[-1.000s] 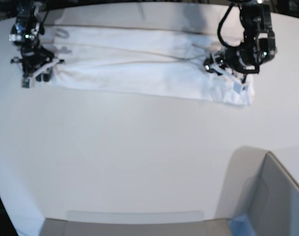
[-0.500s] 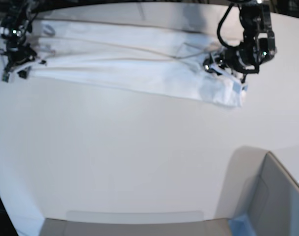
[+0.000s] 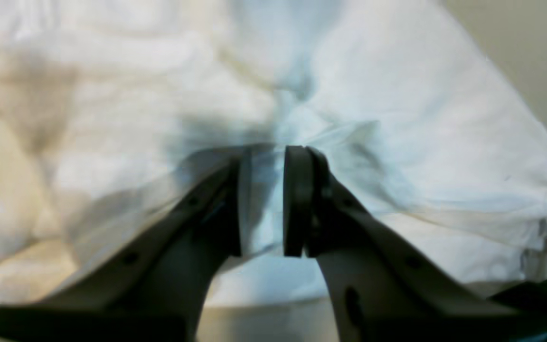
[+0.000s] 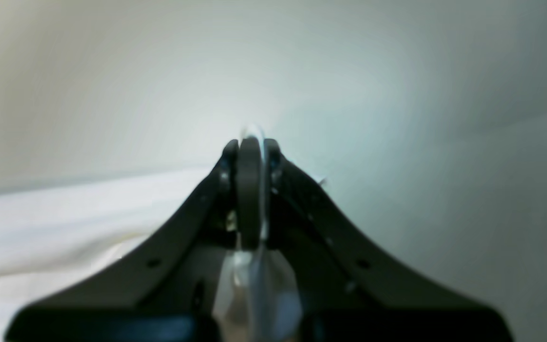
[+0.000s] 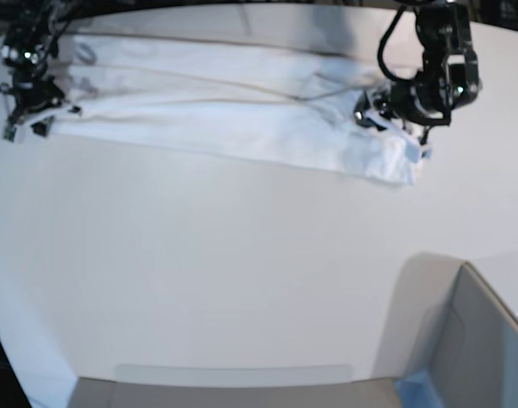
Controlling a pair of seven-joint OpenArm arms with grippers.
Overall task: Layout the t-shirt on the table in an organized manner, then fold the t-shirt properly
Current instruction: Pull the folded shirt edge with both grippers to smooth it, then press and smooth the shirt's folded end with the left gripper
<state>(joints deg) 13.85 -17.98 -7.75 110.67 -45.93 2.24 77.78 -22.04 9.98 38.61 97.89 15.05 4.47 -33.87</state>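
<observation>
While both arms sit up at the far end of the table [image 5: 241,280], the t-shirt [image 5: 233,106] is stretched out between them as a long white band, running from about 10 o'clock to roughly 2 o'clock in the base view. It's flat-ish with a few lengthwise creases, and bunches up a bit at the 2 o'clock end.

Left gripper [image 5: 393,119] is at that bunched end, and the wrist cam shows its two dark pads [image 3: 297,199] part open over the white cloth, with a narrow, empty gap between them.

Right gripper [image 5: 36,109] is over at the 10 o'clock end. From its wrist cam its fingers [image 4: 249,190] are pressed tight together with a thin sliver of white cloth caught between them, shirt trailing off toward 8 o'clock.

Down at 5 o'clock there's a grey box [image 5: 484,340] with a blue edge, well apart from the shirt.
</observation>
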